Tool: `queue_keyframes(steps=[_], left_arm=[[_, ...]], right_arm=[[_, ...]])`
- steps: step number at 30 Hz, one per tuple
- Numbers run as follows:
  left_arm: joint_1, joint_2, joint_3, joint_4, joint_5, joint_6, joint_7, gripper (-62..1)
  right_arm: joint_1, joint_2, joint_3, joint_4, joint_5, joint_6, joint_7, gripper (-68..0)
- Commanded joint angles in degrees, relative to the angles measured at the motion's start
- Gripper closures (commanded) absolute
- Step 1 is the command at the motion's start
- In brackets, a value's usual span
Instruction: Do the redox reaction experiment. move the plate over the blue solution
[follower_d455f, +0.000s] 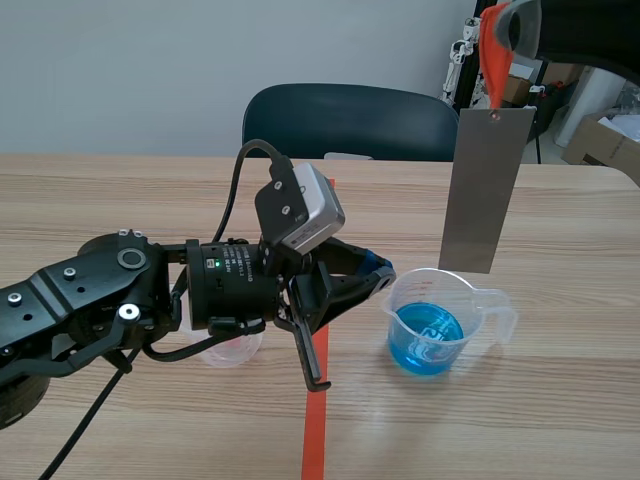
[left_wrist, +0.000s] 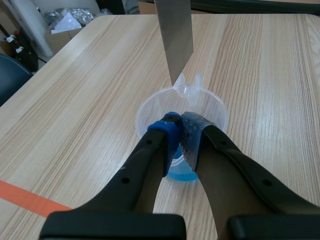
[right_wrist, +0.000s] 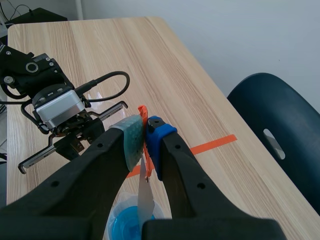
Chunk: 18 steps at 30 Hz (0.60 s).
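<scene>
A flat grey metal plate (follower_d455f: 485, 190) hangs upright from an orange tab (follower_d455f: 495, 65), and my right gripper (follower_d455f: 507, 28) is shut on that tab high at the right. The plate's lower edge sits just above the far rim of a clear beaker (follower_d455f: 445, 315) holding blue solution (follower_d455f: 425, 340). My left gripper (follower_d455f: 378, 278) is shut on nothing, beside the beaker's rim. In the left wrist view the closed fingers (left_wrist: 172, 131) show in front of the beaker (left_wrist: 150, 107), with the plate (left_wrist: 175, 37) beyond the handle. In the right wrist view the gripper (right_wrist: 145, 136) grips the tab (right_wrist: 142, 111); the plate (right_wrist: 145, 197) hangs edge-on over the beaker (right_wrist: 122, 225).
A second clear cup (follower_d455f: 228, 348) stands under my left arm. An orange tape line (follower_d455f: 317, 420) runs toward the table's front edge. A dark chair (follower_d455f: 350, 120) stands behind the table, and cardboard boxes (follower_d455f: 600, 140) lie at the back right.
</scene>
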<state>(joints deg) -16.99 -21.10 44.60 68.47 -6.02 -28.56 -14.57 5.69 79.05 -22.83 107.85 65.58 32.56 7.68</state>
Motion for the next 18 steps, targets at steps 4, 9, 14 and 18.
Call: queue_keyframes(steps=[4, 9, 14, 18], left_arm=[[-0.50, 0.61, -0.24, 0.68, -0.59, 0.33, -0.59, -2.7], [-0.50, 0.61, -0.24, 0.68, -0.59, 0.33, -0.59, -2.7], [-0.50, 0.61, -0.24, 0.68, -0.59, 0.33, -0.59, -2.7], [-0.50, 0.61, -0.24, 0.68, -0.59, 0.33, -0.59, -2.7]], right_arm=[[0.66, 0.31, 0.37, 0.09, 0.63, -0.17, 1.07, -0.2], [0.66, 0.31, 0.37, 0.09, 0.63, -0.17, 1.07, -0.2], [0.66, 0.31, 0.37, 0.09, 0.63, -0.17, 1.07, -0.2], [0.66, 0.31, 0.37, 0.09, 0.63, -0.17, 1.07, -0.2]])
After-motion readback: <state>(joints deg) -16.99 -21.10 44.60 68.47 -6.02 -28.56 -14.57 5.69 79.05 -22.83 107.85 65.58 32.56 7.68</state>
